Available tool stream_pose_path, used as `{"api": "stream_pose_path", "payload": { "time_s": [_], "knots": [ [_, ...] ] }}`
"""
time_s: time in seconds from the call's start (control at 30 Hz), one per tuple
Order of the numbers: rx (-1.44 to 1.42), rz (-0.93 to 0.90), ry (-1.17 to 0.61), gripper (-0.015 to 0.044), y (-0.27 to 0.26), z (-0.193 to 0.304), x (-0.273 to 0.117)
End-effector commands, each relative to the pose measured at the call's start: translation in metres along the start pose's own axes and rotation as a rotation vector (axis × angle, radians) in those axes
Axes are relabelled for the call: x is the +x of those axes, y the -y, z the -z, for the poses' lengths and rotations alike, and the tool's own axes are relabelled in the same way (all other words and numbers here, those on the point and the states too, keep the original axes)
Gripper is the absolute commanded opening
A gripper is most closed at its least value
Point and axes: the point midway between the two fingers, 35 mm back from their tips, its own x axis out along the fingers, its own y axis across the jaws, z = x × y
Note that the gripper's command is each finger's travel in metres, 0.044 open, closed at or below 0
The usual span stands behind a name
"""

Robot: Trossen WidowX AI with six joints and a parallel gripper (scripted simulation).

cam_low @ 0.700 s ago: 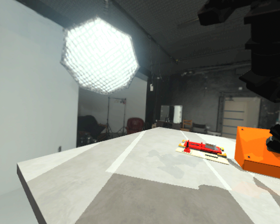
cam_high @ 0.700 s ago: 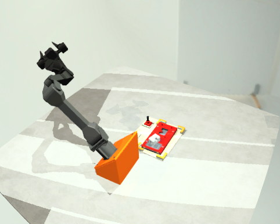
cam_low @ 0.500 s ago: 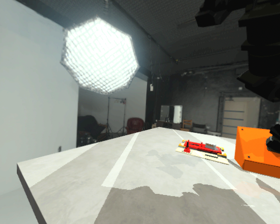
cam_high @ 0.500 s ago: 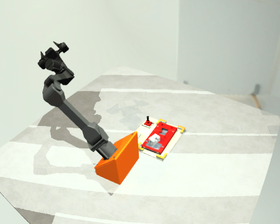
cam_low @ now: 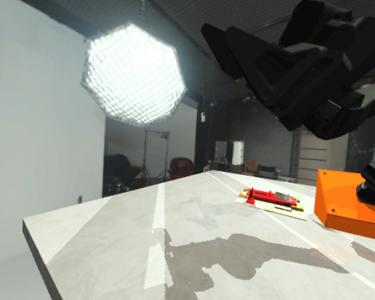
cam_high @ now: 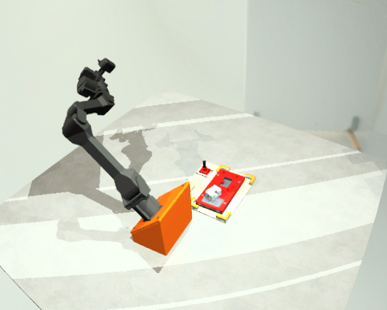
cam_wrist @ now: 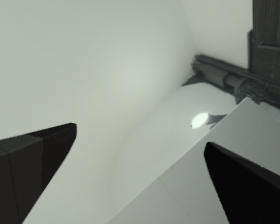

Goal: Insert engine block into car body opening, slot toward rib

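The red car body [cam_high: 229, 193] [cam_low: 275, 200] lies flat on a cream board [cam_high: 241, 193]. The light grey engine block [cam_high: 213, 193] [cam_low: 282, 196] stands at the end of the car body nearer the arm's base. How deep it sits and which way its slot side faces cannot be told at this size. A separate dark rectangular opening [cam_high: 226, 181] shows nearer the body's other end. My gripper [cam_wrist: 141, 138] [cam_high: 93, 66] is open and empty. It is raised high above the table, well away from the car body, and its wrist view shows neither block nor body.
A small red piece with a black post [cam_high: 205, 169] [cam_low: 250, 197] stands on the board beside the car body. Yellow corner brackets [cam_high: 250, 177] surround the body. The orange arm base [cam_high: 176, 218] [cam_low: 349, 198] stands close to the board's near end.
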Motion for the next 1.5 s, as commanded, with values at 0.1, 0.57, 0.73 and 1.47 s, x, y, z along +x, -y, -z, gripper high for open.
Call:
{"api": "stream_pose_path", "payload": {
  "time_s": [0.1,0.57,0.73,1.47],
  "knots": [
    [-0.115,0.041,-0.191,0.0440,0.032,0.058,-0.010],
    [-0.356,0.052,-0.533,0.0440,0.092,0.149,-0.050],
    [-0.442,0.037,-0.680,0.0440,0.118,0.182,-0.076],
    [-0.625,-0.183,-1.356,0.0440,0.216,0.287,-0.255]
  ]
}}
